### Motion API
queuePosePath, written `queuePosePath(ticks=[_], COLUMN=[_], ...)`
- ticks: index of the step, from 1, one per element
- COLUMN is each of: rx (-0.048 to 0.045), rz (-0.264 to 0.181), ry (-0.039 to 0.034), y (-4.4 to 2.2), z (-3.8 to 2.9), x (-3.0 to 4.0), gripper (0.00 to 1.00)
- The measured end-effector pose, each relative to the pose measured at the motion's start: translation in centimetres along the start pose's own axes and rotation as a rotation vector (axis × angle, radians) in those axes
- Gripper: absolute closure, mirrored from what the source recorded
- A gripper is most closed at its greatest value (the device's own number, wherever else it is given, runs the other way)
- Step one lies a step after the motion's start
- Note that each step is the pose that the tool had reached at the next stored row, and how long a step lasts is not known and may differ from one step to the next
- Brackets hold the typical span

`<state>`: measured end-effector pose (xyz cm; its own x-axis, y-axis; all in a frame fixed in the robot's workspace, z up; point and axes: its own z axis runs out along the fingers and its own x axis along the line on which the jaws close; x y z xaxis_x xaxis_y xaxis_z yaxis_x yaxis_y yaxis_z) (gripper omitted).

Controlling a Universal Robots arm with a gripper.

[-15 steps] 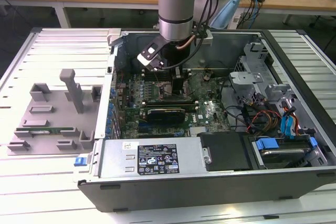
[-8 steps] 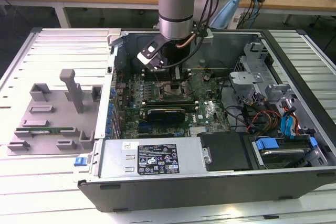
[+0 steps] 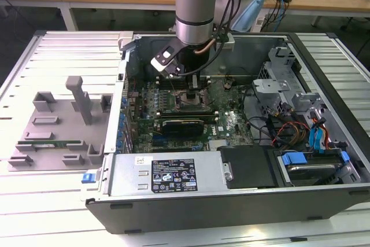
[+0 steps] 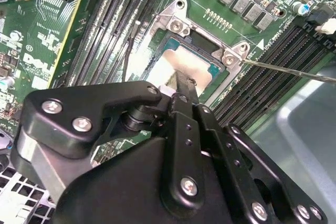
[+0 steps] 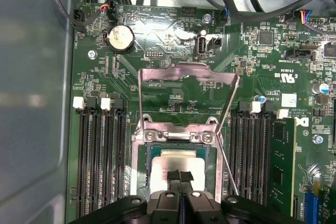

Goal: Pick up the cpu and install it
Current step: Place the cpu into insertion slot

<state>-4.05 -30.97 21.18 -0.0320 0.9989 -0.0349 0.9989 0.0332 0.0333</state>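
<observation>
The cpu [image 5: 170,160], a silvery square chip, lies flat in the open socket [image 5: 142,156] on the green motherboard [image 5: 173,45], its plate [image 4: 181,61] catching the light. The socket's metal load plate [image 5: 186,77] is swung up and its thin lever [image 4: 283,69] stands free. My gripper [image 5: 179,176] hangs directly over the chip with its two black fingers pressed together, tips at the chip's top face [image 4: 185,83]. In the exterior view the gripper [image 3: 193,82] reaches down into the open computer case above the socket [image 3: 192,98].
Black memory slots [image 5: 102,161] flank the socket, and a green memory stick [image 5: 281,161] sits in one. A black card [image 3: 182,124] lies just in front of the socket. Cables and drive bays [image 3: 300,125] fill the exterior view's right. A grey fixture tray [image 3: 58,125] lies outside the case.
</observation>
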Motion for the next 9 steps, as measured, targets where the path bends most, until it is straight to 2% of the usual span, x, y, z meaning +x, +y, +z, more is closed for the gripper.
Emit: queuePosePath(ticks=[9], rx=[0.0001], rz=[0.0], ry=[-0.0001], y=[-0.02], z=[0.75], x=[0.02], gripper=[0.89])
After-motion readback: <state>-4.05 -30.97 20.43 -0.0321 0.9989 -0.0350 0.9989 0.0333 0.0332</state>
